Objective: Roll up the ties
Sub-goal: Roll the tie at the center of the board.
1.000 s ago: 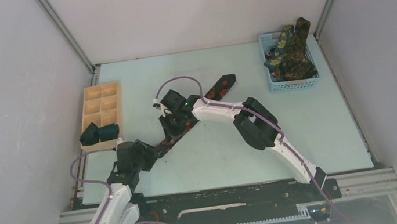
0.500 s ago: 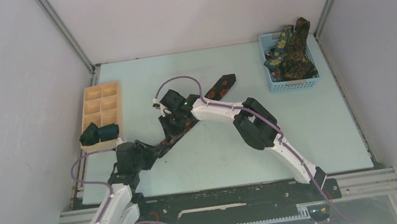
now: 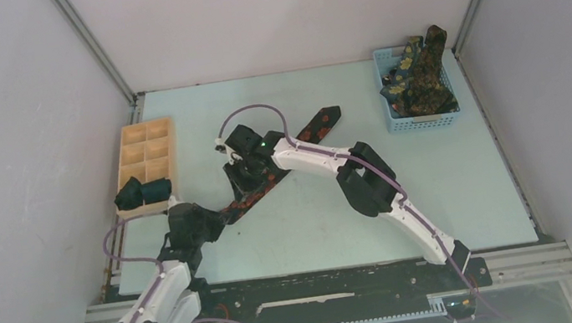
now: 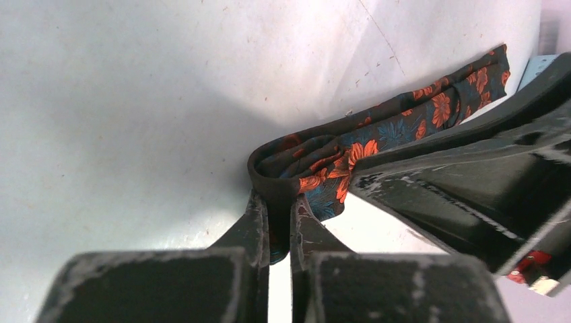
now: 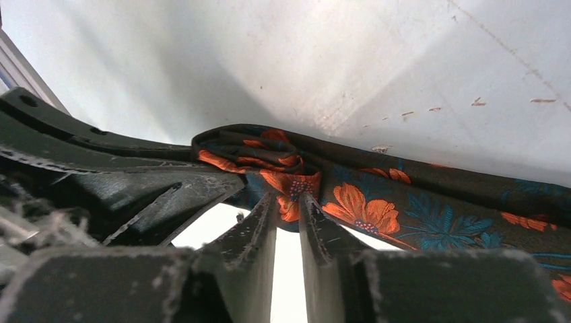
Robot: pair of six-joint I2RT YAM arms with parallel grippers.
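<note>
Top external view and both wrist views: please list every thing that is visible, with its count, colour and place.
black tie: one, black with red-orange flowers, lying diagonally mid-table, its near end folded.
green ties: count unclear, dark green with yellow flowers, heaped in the basket.
rolled bundles: two, dark, at the tray's near end.
basket: one, blue, far right corner of the table.
tray: one, pale wood, left edge of the table.
table: one, pale blue.
left gripper: one, black, shut on the black tie's fold.
right gripper: one, black, starting to open at the same tie.
</note>
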